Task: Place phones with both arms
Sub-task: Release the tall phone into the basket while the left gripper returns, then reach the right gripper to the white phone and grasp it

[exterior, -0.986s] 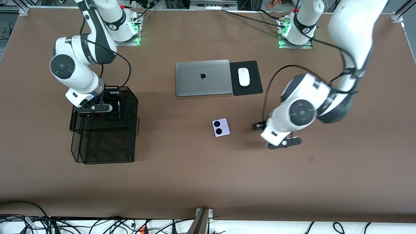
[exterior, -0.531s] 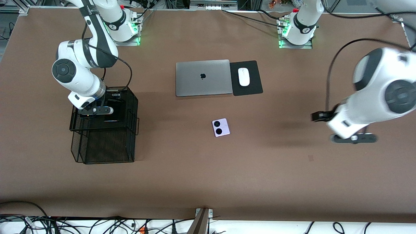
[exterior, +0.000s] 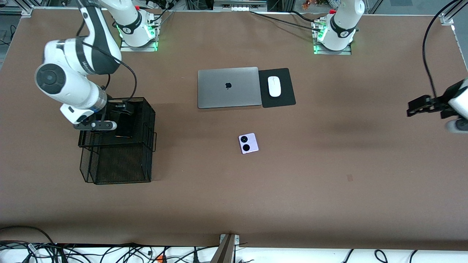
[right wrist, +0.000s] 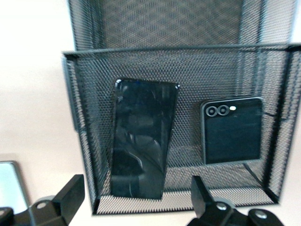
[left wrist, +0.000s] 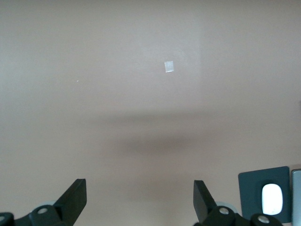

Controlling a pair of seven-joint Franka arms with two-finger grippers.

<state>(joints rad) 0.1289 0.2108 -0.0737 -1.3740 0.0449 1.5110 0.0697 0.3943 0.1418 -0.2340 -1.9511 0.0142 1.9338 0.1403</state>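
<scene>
The lilac-white phone (exterior: 248,143) with two black lenses lies flat on the brown table (exterior: 329,182), nearer to the front camera than the laptop. The long slim black phone (right wrist: 141,155) and the small squarish black phone (right wrist: 233,129) lie side by side in the upper tray of a black mesh basket (exterior: 120,164), also seen in the right wrist view (right wrist: 77,141). My right gripper (exterior: 119,111) hangs over that tray, open and empty, also in its wrist view (right wrist: 136,197). My left gripper (exterior: 420,106) is open and empty over bare table at the left arm's end, also in its wrist view (left wrist: 139,200).
A closed grey laptop (exterior: 228,87) lies mid-table with a white mouse (exterior: 274,86) on a black pad (exterior: 285,98) beside it. The mouse (left wrist: 270,197) also shows in the left wrist view. A small pale mark (left wrist: 169,66) is on the table.
My left arm has swung away from beside the lilac phone out to its end of the table. My right gripper has drawn up a little over the basket, with the long black phone lying in the tray.
</scene>
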